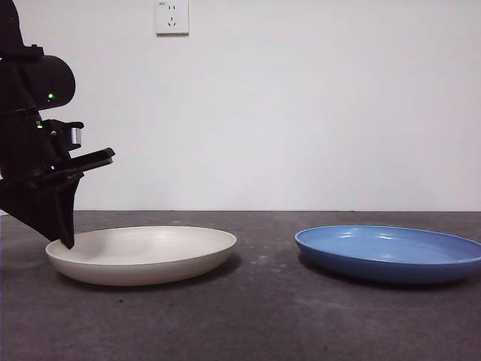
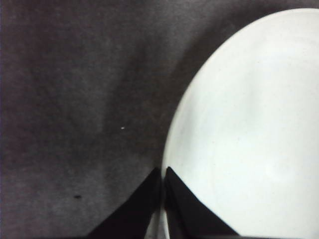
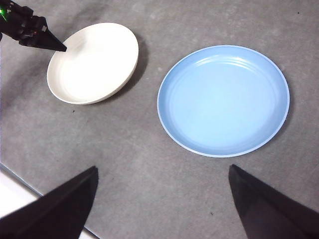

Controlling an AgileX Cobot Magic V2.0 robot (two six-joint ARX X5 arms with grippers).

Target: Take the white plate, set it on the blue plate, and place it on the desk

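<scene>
The white plate point(image 1: 143, 256) rests on the desk point(image 1: 263, 323) at the left. My left gripper point(image 1: 66, 241) is down at its left rim. In the left wrist view the two jaws are pinched together on the rim of the white plate point(image 2: 249, 124), so the left gripper point(image 2: 162, 172) is shut on it. The blue plate point(image 1: 391, 252) lies empty on the right, apart from the white one. My right gripper point(image 3: 162, 168) is open and empty, high above the desk, and looks down on the blue plate point(image 3: 224, 99), the white plate point(image 3: 94, 62) and the left gripper point(image 3: 62, 48).
A white wall with a socket point(image 1: 171, 16) stands behind the desk. There is a gap of bare desk between the two plates. The desk's edge point(image 3: 15, 194) shows in a corner of the right wrist view.
</scene>
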